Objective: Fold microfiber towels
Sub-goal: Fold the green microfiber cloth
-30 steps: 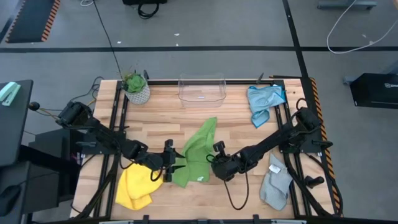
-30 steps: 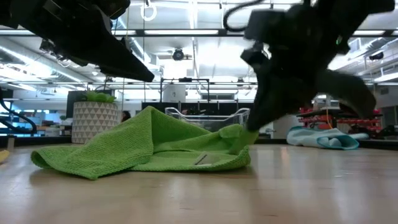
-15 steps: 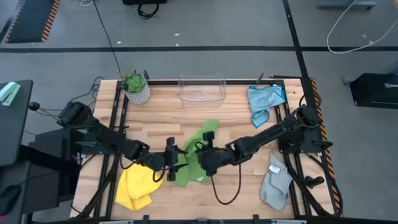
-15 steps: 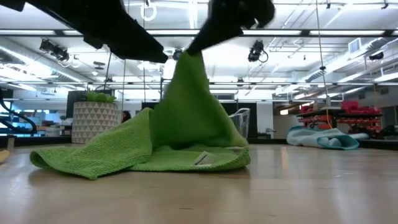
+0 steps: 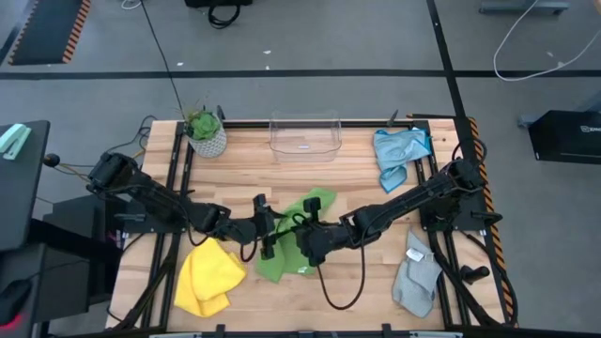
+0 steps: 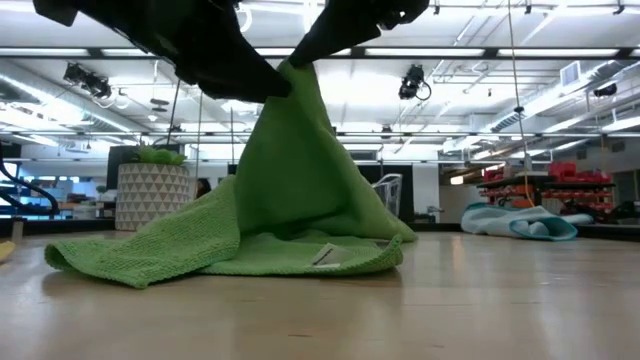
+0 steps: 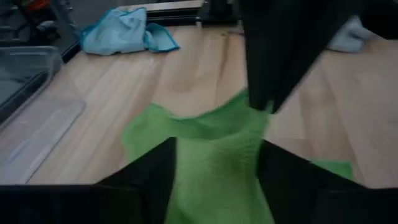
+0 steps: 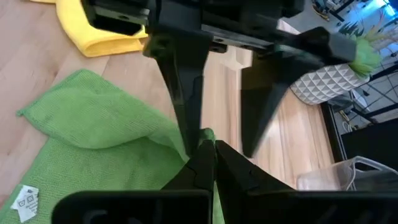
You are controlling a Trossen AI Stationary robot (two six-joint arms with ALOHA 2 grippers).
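The green towel lies mid-table, with part of it drawn up into a peak. My right gripper is shut on that peak. My left gripper is open and level with the peak, one finger on each side of the raised cloth. The rest of the towel lies rumpled on the wood, its white tag near the front. The yellow towel lies near left, the light blue towel far right and the grey towel near right. My right gripper pinches a small bunch of the green towel at the top of the peak between its two fingers, slanting down from the table's right. One layer or several, I cannot tell. The cloth hangs from it like a tent, its lower part on the table. My left gripper straddles the raised cloth; whether its fingers touch it, I cannot tell.
A potted plant stands at the far left and a clear plastic bin at the far middle. Bare wood lies between the bin and the green towel.
My right gripper has risen and gone toward the table's left, drawing the green towel's right part up from the wood into a tall peak; the towel's left and near parts have stayed down. My left gripper has risen a little and moved right, up to the peak.
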